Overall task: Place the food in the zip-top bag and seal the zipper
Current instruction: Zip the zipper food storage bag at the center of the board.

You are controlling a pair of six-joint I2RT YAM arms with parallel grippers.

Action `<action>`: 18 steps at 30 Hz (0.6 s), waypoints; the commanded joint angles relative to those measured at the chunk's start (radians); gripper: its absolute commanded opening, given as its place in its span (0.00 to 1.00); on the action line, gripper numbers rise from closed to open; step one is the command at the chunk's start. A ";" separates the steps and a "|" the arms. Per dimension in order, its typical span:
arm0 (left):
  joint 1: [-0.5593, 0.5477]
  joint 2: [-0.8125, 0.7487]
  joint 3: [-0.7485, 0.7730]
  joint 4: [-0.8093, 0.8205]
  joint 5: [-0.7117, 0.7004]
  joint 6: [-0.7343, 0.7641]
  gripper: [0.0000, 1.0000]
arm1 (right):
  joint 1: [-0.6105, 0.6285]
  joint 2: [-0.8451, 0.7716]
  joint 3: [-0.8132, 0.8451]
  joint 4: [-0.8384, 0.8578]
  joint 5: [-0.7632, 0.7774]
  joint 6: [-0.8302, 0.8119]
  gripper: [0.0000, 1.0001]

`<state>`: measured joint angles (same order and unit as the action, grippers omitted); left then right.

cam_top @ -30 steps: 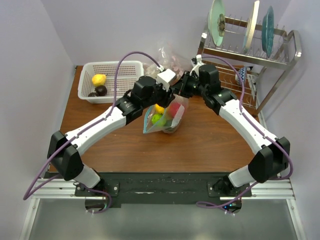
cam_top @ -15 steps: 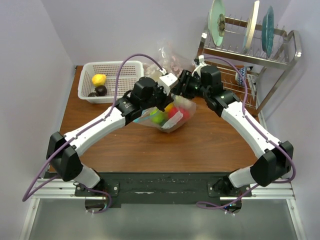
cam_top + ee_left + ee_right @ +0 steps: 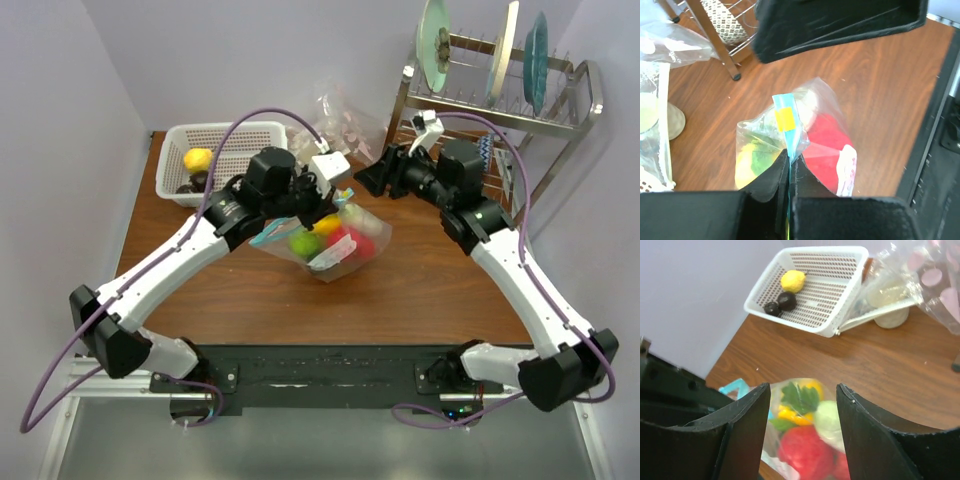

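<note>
The zip-top bag [image 3: 340,243] hangs from my left gripper over the table mid-scene with red, green and yellow food [image 3: 303,242] inside it. My left gripper [image 3: 322,205] is shut on the light-blue zipper [image 3: 788,125], which stands up between its closed fingers in the left wrist view above the bag [image 3: 825,150]. My right gripper [image 3: 368,180] hangs open behind and right of the bag, apart from it; its view looks down on the bag [image 3: 812,425] between spread fingers [image 3: 747,425]. More food, a yellow lemon [image 3: 198,159] and a dark piece [image 3: 199,181], lies in the white basket [image 3: 245,135].
A metal dish rack [image 3: 505,95] with upright plates stands at the back right. Crumpled clear bags [image 3: 338,112] lie at the back middle, between basket and rack. The table's left edge and wall run beside the basket.
My right gripper opened, let go of the bag and drew back to the right. My left gripper shut on the zipper. The bag still hangs from my left gripper over the table.
</note>
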<state>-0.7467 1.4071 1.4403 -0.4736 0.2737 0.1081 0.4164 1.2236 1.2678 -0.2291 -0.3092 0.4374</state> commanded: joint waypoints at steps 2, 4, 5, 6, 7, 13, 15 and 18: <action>-0.002 -0.126 0.029 -0.022 0.065 0.036 0.00 | -0.005 -0.111 -0.090 0.131 -0.175 -0.123 0.58; -0.003 -0.166 0.011 -0.011 0.068 0.039 0.00 | -0.004 -0.148 -0.140 0.161 -0.180 -0.117 0.57; -0.002 -0.178 0.006 -0.008 0.079 0.042 0.00 | -0.004 -0.188 -0.159 0.180 -0.180 -0.120 0.56; -0.002 -0.198 0.002 -0.004 0.087 0.044 0.00 | -0.004 -0.205 -0.200 0.192 -0.197 -0.130 0.56; -0.002 -0.207 -0.009 -0.002 0.099 0.045 0.00 | -0.005 -0.222 -0.223 0.212 -0.217 -0.134 0.56; -0.002 -0.246 -0.020 -0.028 0.197 0.062 0.00 | -0.004 -0.274 -0.304 0.336 -0.445 -0.129 0.58; -0.002 -0.253 -0.018 -0.040 0.237 0.070 0.00 | -0.004 -0.266 -0.306 0.362 -0.502 -0.118 0.59; -0.003 -0.258 -0.012 -0.056 0.291 0.076 0.00 | -0.002 -0.254 -0.317 0.439 -0.614 -0.077 0.63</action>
<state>-0.7467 1.1717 1.4250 -0.5430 0.4557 0.1543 0.4122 0.9646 0.9596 0.0532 -0.7273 0.3290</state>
